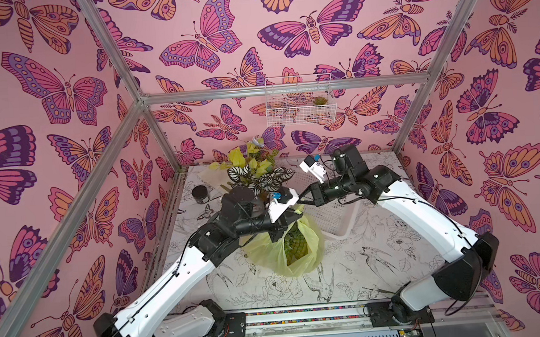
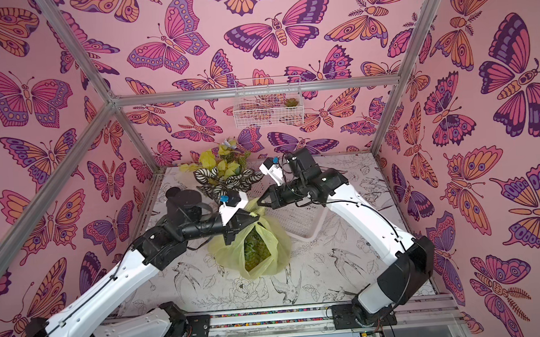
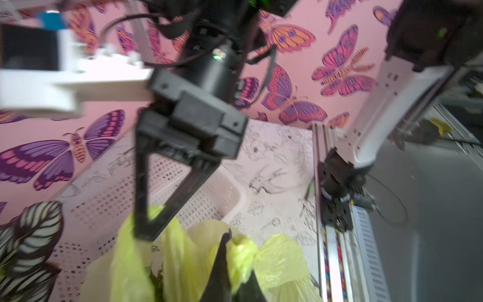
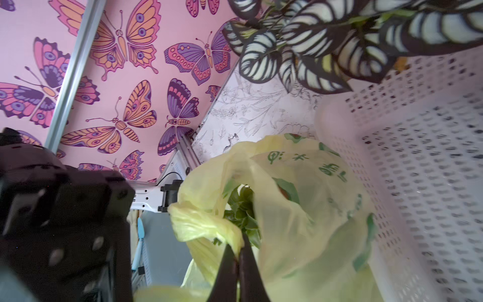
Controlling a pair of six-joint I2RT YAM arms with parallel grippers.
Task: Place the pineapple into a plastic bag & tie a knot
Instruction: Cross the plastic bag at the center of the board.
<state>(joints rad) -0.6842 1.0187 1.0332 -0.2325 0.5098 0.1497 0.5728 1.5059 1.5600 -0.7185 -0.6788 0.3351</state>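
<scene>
This is a robot test booth in a lab. Silver metal bars (image 1: 284,88) make a box. Pink butterfly paper (image 1: 65,92) covers the walls. Two white and black robot arms (image 1: 426,217) are bolted to a rail (image 1: 303,315) at the front of a table (image 1: 381,274) with drawn birds and flowers.

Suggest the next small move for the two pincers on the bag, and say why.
Probably draw the pincers slowly apart to cinch the handles. The left pincer and right pincer are each shut on bunched plastic at the top of the bag. The pineapple sits inside and the mouth gapes open. I can't tell whether a knot has formed.
</scene>
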